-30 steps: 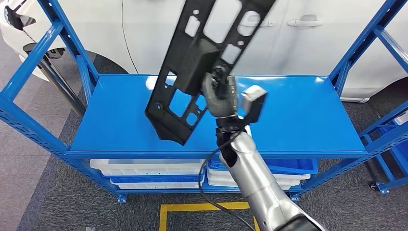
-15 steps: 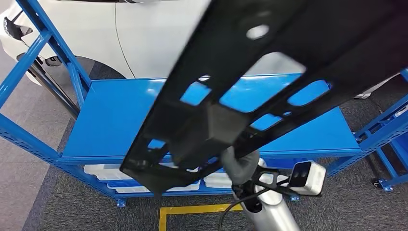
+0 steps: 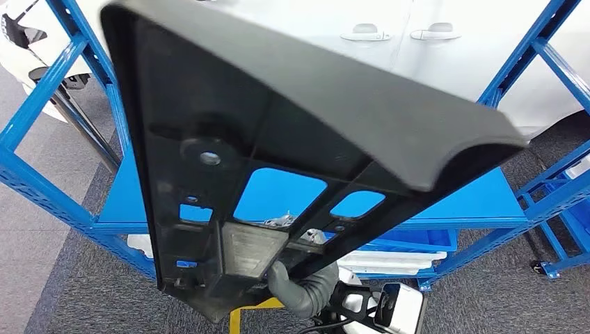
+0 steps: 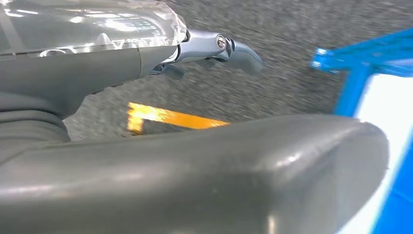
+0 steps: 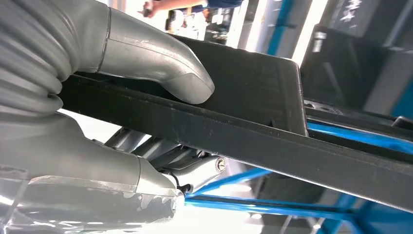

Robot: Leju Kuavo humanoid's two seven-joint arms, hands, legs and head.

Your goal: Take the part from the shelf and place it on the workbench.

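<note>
The black plastic part [image 3: 278, 139], a long flat panel with several cut-outs, is raised close to the head camera and tilted, hiding much of the blue shelf board [image 3: 459, 202] behind it. My right hand [image 3: 306, 289] grips the part from below near its lower end. In the right wrist view the thumb [image 5: 156, 63] presses on one face of the part [image 5: 253, 92] while the fingers [image 5: 195, 170] press on the other. My left hand [image 4: 146, 161] hangs over grey carpet with its fingers [image 4: 234, 48] spread apart and nothing in it.
A white car [image 3: 417, 56] stands behind the blue rack, whose uprights [image 3: 66, 76] rise on both sides. White and blue bins [image 3: 396, 261] sit on the rack's lower level. A yellow floor marking [image 3: 240, 313] lies in front of the rack.
My right hand has pulled the part away from over the shelf board, toward the camera, and turned it. The arm is now at the picture's lower edge.
</note>
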